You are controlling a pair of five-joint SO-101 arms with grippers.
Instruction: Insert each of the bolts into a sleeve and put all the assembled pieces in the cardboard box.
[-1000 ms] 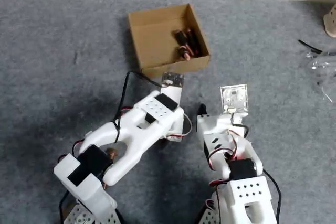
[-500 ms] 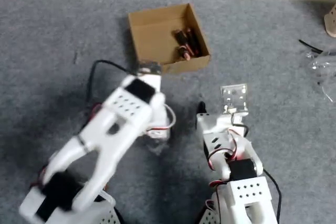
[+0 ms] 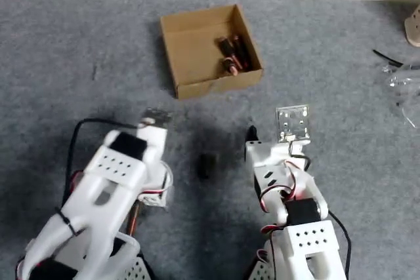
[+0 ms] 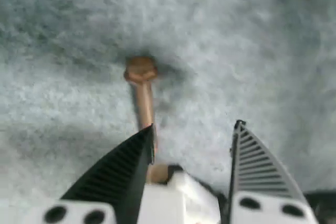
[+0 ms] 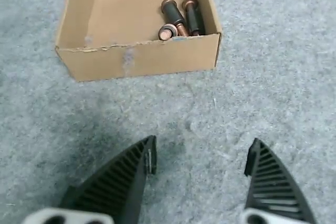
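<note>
The cardboard box (image 3: 216, 84) sits at the far side of the grey tabletop (image 3: 341, 44), about in the middle. Inside it, by its right wall, lie a few bolts already pushed into their dark sleeves (image 3: 233, 54). One black sleeve (image 3: 207, 164) lies alone on the tabletop, nearer than the box and between the two arms. The left end effector (image 4: 194, 125) is partly open and holds nothing. It hangs just over a copper bolt (image 4: 143, 90) that lies flat on the tabletop. The bolt's stem runs right beside one finger, and I cannot tell if they touch. The right end effector (image 5: 204, 140) is wide open and holds nothing, and it points at the box from the near side.
</note>
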